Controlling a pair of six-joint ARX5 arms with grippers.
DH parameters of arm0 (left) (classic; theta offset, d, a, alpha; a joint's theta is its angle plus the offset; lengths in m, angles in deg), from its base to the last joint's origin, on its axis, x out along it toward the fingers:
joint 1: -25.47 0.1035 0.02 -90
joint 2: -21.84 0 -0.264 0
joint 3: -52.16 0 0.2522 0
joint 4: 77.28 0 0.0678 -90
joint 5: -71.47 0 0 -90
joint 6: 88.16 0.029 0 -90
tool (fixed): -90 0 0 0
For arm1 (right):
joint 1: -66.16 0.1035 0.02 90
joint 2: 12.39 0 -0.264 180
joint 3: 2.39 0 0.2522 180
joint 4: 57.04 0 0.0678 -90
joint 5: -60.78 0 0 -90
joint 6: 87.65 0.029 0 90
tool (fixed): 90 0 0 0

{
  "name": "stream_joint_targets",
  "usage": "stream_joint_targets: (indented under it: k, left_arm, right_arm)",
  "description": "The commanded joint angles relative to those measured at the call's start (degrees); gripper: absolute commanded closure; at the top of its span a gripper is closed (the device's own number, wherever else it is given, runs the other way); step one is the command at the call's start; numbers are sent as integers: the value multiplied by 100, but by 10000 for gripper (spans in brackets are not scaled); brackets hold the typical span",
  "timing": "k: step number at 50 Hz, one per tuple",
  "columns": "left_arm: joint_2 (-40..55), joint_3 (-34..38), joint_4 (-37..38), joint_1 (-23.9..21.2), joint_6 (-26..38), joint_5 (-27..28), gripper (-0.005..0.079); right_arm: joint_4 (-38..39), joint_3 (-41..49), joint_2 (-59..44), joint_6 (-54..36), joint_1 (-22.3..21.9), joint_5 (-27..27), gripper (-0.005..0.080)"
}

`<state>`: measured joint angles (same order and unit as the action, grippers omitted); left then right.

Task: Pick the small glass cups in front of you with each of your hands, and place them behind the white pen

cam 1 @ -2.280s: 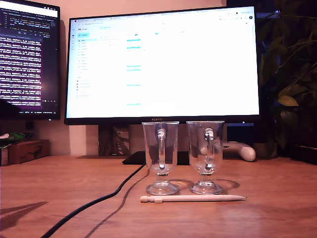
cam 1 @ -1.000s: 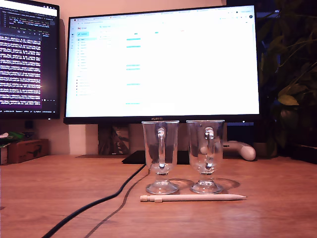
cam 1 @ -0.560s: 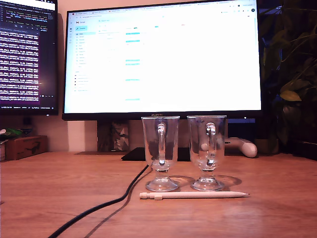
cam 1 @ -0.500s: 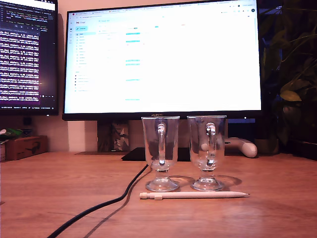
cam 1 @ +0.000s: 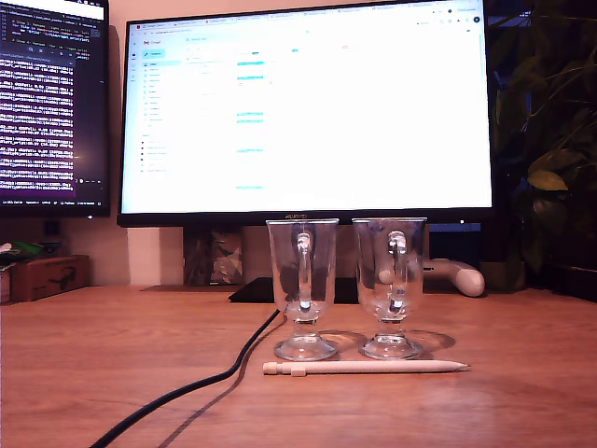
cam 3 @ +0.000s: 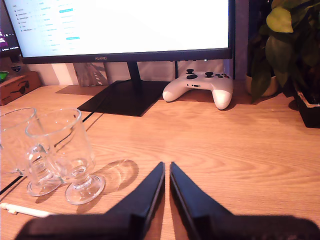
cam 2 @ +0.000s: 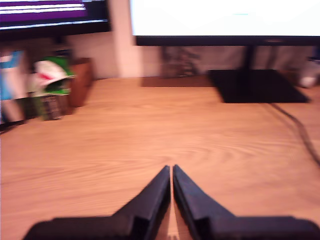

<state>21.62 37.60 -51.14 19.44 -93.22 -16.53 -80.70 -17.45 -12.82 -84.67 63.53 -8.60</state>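
Two clear glass cups with short stems and side handles stand side by side on the brown wooden desk [cam 1: 84, 345], one on the exterior view's left [cam 1: 302, 285] and one on its right [cam 1: 389, 282]. Both stand just behind the thin white pen [cam 1: 366, 368], which lies flat across the front of them in that view. So the job looks done, as far as I can judge, and nothing is being held. My first gripper [cam 2: 172, 170] has its black pointed tips pressed together over bare wood, far from the cups, and no cup shows in its view. My second gripper [cam 3: 167, 166] is pressed together too, near the cups but not touching them. If any move comes next, I think it should be a slow pull away so no glass gets bumped. There is open wood all around both grippers. Things to mind are the black cable [cam 1: 201, 385] running past the left cup in the exterior view, the flat black stand of the big bright screen [cam 3: 120, 97] behind the cups, the white game controller [cam 3: 202, 86] and the green leafy plant [cam 3: 285, 45].
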Motion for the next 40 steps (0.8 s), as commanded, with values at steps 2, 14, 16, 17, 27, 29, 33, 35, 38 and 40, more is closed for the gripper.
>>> stream_joint_targets:
  k: [2, 14, 16, 17, 27, 29, 33, 35, 38, 40]
  left_arm:
    - [-48, 142, 136, 129, 2, 17, 761]
    - [-48, 142, 136, 190, 2, 15, 761]
    - [-48, 142, 136, 190, 2, 15, 761]
    - [-48, 142, 136, 190, 2, 15, 761]
    - [-48, 142, 136, 190, 2, 15, 761]
    - [-48, 142, 136, 190, 2, 15, 761]
    - [-48, 142, 133, 190, 2, 15, 761]
    - [-48, 142, 136, 190, 2, 15, 761]
    - [-48, 142, 136, 190, 2, 15, 761]
    - [-48, 142, 133, 190, 2, 15, 761]
  right_arm:
    - [55, 79, 24, 11, -11, 20, 763]
    - [55, 79, 24, 11, -11, 20, 763]
    - [55, 79, 24, 11, -11, 20, 763]
    - [55, 79, 24, 11, -11, 20, 763]
    - [55, 79, 24, 11, -11, 20, 763]
    - [55, 79, 24, 11, -11, 20, 763]
    - [55, 79, 24, -2, -11, 17, 763]
    - [52, 79, 24, -2, -11, 17, 763]
    - [57, 79, 24, -59, -11, -4, 763]
    - [50, 79, 24, -243, -13, -59, 763]
